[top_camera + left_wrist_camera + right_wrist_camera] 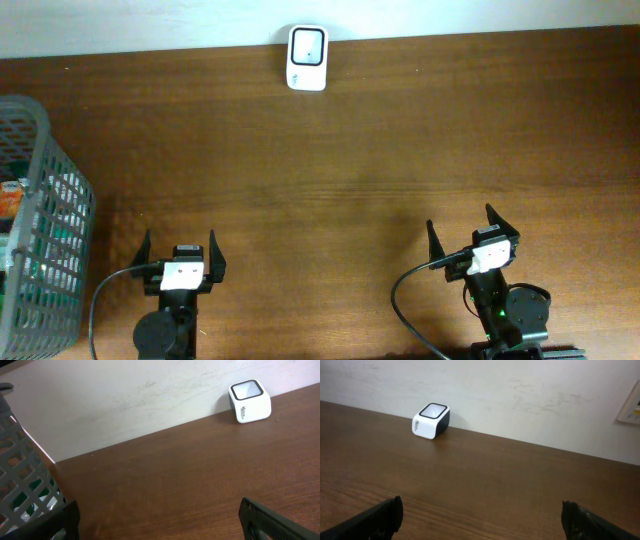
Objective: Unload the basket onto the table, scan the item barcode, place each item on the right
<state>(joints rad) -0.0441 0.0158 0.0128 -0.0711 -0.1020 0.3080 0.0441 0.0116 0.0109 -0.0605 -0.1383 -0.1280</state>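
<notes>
Where the dark wood-grain counter [330,170] meets a scuffed pale wall [530,395], a white scanner [307,58] sits, its side lettering too small to read. Orange and green packets [9,199] lie in the grey mesh basket [62,190] at far left, well apart from the scanner. Both left fingers [216,262] and right fingers [436,252] stand spread, holding nothing.

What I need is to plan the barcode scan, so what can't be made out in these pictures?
- Items in the basket: overhead view, cut by the left edge and screened by its mesh; no barcode readable.
- Lettering on the scanner: too small in both wrist views.
- Wall plate: right wrist view, cut by the right edge.
</notes>
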